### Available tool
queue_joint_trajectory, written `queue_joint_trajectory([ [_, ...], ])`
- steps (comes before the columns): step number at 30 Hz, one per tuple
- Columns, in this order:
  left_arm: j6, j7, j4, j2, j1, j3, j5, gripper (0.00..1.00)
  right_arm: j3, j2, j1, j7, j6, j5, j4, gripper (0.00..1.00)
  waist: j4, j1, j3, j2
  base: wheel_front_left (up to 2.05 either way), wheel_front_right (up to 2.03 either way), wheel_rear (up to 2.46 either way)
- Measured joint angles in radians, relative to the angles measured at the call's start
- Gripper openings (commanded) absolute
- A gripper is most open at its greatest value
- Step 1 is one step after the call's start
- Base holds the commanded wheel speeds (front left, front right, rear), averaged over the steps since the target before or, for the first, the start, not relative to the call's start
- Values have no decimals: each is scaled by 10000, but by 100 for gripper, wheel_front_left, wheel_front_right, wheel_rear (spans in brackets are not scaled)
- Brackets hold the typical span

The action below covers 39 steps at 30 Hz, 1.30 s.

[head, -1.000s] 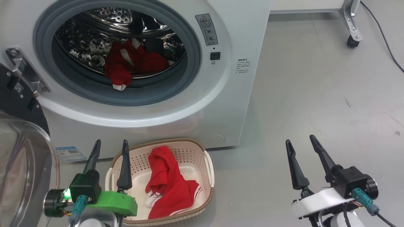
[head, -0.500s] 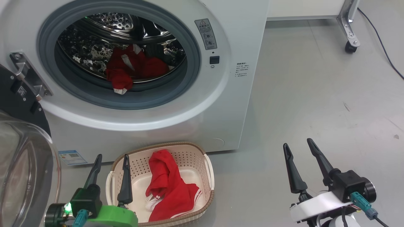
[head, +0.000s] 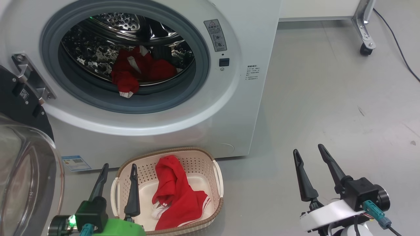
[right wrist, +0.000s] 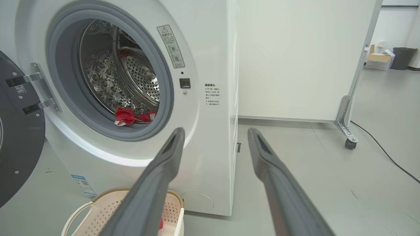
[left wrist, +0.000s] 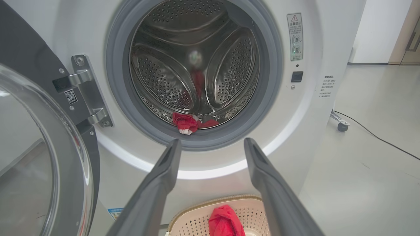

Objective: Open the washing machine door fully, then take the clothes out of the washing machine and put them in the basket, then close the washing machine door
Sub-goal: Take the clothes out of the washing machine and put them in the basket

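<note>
From the head view I see the washing machine door (head: 29,183) swung wide at the left, red clothes (head: 137,70) heaped at the drum's front lip of the washing machine (head: 249,49), and one red garment (head: 174,196) lying in the basket (head: 200,156) on the floor. Left pincer (head: 119,165) and right pincer (head: 308,148) both gape, empty. The right wrist view adds a distant bin (right wrist: 401,58) and cardboard box (right wrist: 377,60).

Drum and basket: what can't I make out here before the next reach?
- Left wrist view: the gasket hides most of the clothes in the drum, so their count is unclear.
- Head view: the basket's near end is cut by the bottom edge and covered by the left gripper.
- Head view: the warning label print is too small.
</note>
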<state>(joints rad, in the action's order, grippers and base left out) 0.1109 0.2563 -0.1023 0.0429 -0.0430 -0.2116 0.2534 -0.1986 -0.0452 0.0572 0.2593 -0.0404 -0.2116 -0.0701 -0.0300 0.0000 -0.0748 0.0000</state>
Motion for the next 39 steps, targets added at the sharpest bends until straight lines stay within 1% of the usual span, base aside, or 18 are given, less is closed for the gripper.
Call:
queue_joint_trajectory([
  [9,2,-100,146,4,-33,-105,-35,100,-79,0,44,0,2,0,38,100,-13,0,-45,0,0,0,0],
  [20,31,-368,207,12,79,-207,-121,100,-215,4,70,0,-12,10,255,100,-80,0,-517,0,0,0,0],
  [32,33,-947,-234,13,1374,-790,31,100,-393,8,-68,0,-36,10,414,100,-225,0,-1234,0,0,0,0],
  [35,33,-1206,-456,12,1854,-886,29,100,-443,6,-173,0,-111,10,476,100,-296,0,-1486,0,0,0,0],
  [39,33,-1547,-765,8,2544,-1005,15,100,-474,6,-376,0,-113,10,564,100,-429,0,-1855,0,0,0,0],
])
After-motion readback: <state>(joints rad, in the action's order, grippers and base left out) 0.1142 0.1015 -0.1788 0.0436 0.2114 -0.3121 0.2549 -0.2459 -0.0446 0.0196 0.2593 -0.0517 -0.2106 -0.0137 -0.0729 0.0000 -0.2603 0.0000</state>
